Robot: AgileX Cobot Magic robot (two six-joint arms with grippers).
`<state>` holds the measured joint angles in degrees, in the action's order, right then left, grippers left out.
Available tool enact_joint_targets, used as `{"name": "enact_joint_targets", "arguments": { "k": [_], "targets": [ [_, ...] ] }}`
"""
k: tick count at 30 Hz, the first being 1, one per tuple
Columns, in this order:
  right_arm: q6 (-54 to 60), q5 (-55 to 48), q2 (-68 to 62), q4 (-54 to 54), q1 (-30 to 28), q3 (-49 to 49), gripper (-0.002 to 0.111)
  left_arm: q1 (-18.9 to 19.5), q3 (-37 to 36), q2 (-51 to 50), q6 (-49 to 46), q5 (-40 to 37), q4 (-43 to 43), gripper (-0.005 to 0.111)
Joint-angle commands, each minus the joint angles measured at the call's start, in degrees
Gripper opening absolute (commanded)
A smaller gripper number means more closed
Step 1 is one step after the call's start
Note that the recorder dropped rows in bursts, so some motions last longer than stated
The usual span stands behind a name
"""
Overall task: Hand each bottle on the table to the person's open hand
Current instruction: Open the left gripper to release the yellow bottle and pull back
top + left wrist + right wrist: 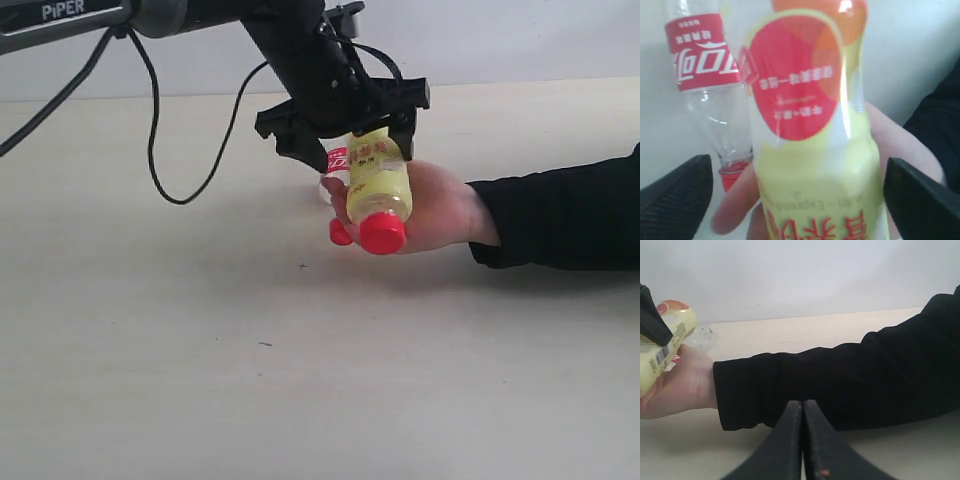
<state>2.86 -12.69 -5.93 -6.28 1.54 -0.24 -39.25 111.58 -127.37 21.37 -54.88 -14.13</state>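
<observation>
While beige table [150,380] met white wall [500,40], L claw [350,140] gaped around yellow bottle [378,180]; R claw [802,412] closed, empty.

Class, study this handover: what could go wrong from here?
1. The yellow bottle lies on the open hand, the clear bottle on the table; the yellow one might roll onto the table.
2. The left gripper has its fingers open either side of the yellow bottle; a skewed retreat could knock it or the hand.
</observation>
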Motion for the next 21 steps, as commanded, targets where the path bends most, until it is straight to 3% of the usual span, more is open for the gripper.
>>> {"name": "enact_joint_targets", "arguments": {
  "k": [1,19,21],
  "targets": [
    [0.07,0.43,-0.13,0.32,-0.24,0.24,0.000,1.55,-0.06,2.48,-2.41,-2.36,1.59,0.088],
    [0.07,0.43,-0.13,0.32,-0.24,0.24,0.000,2.13,-0.06,5.43,-12.73,-12.02,3.83,0.087],
    [0.07,0.43,-0.13,0.32,-0.24,0.24,0.000,2.13,-0.06,5.64,-13.66,-12.93,5.37,0.081]
  ]
}}
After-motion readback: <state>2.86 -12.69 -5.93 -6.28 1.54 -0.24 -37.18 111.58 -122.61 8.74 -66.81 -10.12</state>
